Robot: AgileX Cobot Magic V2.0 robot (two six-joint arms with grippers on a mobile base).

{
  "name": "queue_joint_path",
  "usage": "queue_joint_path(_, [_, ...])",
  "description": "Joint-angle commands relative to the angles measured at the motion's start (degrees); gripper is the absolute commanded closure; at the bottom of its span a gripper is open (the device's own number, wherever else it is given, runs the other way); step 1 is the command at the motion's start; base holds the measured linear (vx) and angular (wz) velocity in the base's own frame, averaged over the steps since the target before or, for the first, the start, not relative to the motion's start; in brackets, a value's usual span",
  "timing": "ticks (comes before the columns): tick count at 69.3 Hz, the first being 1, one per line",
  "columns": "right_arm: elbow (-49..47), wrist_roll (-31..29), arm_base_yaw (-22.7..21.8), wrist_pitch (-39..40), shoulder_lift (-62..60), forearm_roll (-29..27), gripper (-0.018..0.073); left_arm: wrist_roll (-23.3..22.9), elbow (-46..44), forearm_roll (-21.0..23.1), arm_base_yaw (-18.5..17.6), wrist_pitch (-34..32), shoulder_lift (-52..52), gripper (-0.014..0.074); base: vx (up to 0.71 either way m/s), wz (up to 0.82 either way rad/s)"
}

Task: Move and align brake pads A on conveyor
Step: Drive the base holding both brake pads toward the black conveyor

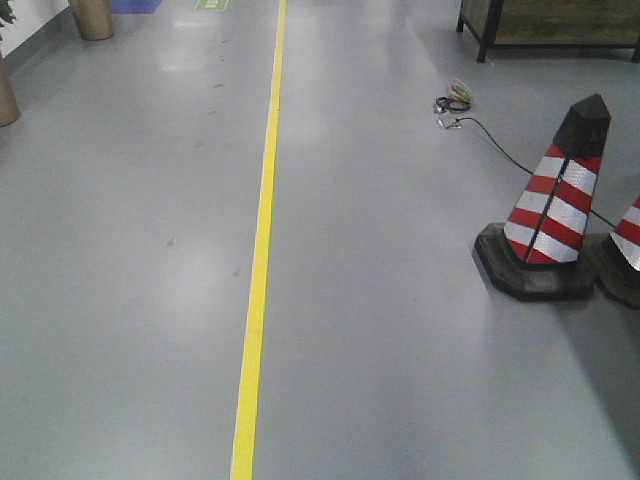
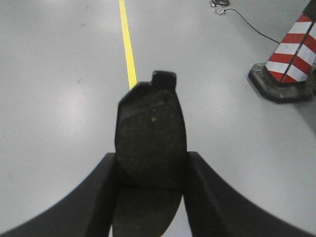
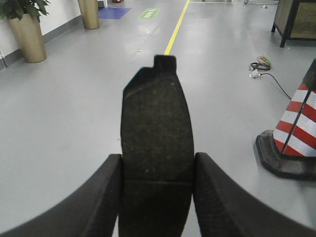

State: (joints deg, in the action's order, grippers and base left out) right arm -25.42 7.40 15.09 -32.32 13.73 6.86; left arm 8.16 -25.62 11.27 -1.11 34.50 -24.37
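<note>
In the left wrist view a dark grey crescent brake pad [image 2: 150,133] stands up between the fingers of my left gripper [image 2: 150,170], which is shut on it; its end tab points away from me. My right gripper [image 3: 157,170] is likewise shut on a second brake pad [image 3: 157,123], groove across its middle and tab at the far end. Both pads hang in the air over a grey floor. The conveyor is out of view in every frame, and neither gripper shows in the front view.
A yellow floor line [image 1: 258,270] runs away from me. A red-and-white traffic cone [image 1: 552,215] on a black base stands at right, a second cone [image 1: 625,250] beside it, with a black cable [image 1: 480,130] behind. A dark-framed bench [image 1: 545,25] and planters [image 3: 27,32] stand farther off.
</note>
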Motion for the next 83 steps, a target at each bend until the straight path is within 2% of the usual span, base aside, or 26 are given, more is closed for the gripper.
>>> queue_joint_path(1, [-1.73,-0.25,-0.25,5.78,0.50,0.83,0.0569,-0.16,-1.68,0.88,-0.05,-4.93,-0.17,0.0603,0.69,-0.03])
queue_joint_path(54, [-1.73,-0.25,-0.25,5.84,0.50,0.83,0.0569,-0.16,-1.68,0.88,-0.05,-4.92,-0.17,0.0603,0.67,-0.05])
queue_joint_path(83, [-1.73,-0.25,-0.25,5.82,0.50,0.83,0.0569,-0.16,-1.68,0.88,-0.05,-4.86,-0.17,0.0603,0.53,-0.09])
